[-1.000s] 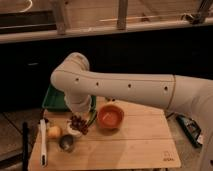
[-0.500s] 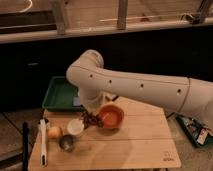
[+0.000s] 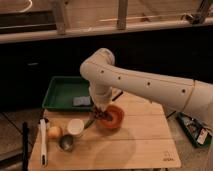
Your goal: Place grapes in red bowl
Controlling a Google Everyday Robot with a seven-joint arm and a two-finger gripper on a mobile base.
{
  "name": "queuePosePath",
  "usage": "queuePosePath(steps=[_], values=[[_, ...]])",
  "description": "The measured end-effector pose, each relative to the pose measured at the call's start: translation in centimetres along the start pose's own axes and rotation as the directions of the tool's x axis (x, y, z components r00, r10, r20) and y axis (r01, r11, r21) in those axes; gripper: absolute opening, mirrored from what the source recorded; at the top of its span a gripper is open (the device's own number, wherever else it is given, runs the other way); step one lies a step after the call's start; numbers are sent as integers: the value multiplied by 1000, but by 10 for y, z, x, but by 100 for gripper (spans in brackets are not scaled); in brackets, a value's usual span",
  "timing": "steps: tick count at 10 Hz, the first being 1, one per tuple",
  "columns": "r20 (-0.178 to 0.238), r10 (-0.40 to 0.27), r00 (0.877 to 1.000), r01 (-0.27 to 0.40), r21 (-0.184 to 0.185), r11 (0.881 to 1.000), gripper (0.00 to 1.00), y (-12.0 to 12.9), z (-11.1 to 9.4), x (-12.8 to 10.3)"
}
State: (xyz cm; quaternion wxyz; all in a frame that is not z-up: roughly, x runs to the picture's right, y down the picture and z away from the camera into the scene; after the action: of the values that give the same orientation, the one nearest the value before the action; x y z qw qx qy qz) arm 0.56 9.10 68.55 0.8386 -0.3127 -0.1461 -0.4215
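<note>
The red bowl (image 3: pixel 116 119) stands on the wooden table, right of the white cup. My gripper (image 3: pixel 101 113) hangs from the big white arm over the bowl's left rim. It is shut on the grapes (image 3: pixel 103 117), a small dark bunch held right at the rim. The arm hides little of the bowl, and most of the bunch shows.
A green tray (image 3: pixel 62 90) with a grey object (image 3: pixel 81 101) sits at the table's back left. A white cup (image 3: pixel 76 127), a yellowish fruit (image 3: pixel 55 131), a metal cup (image 3: pixel 66 143) and a white-handled tool (image 3: pixel 43 141) lie at the front left. The wooden table (image 3: pixel 135 147) ends at the right near clutter on the floor (image 3: pixel 195 131).
My gripper has carried the grapes to the right, from beside the white cup to the left rim of the red bowl. The arm has swung right with it.
</note>
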Motion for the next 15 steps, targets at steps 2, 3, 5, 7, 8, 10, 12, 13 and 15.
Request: queuePosePath(steps=[2, 3, 5, 7, 8, 10, 12, 13, 15], values=[[12, 31, 999, -30, -33, 999, 1, 10, 19, 16], [19, 37, 999, -36, -42, 998, 1, 11, 23, 21], [49, 57, 997, -56, -34, 998, 1, 20, 27, 28], [68, 64, 996, -63, -21, 998, 1, 22, 30, 30], [77, 65, 995, -64, -16, 998, 1, 21, 31, 29], [102, 75, 992, -75, -9, 997, 1, 22, 33, 30], [114, 80, 990, -79, -7, 997, 1, 22, 34, 31], [118, 81, 990, -81, -9, 997, 1, 22, 34, 31], [125, 84, 989, -84, -10, 996, 1, 23, 35, 32]])
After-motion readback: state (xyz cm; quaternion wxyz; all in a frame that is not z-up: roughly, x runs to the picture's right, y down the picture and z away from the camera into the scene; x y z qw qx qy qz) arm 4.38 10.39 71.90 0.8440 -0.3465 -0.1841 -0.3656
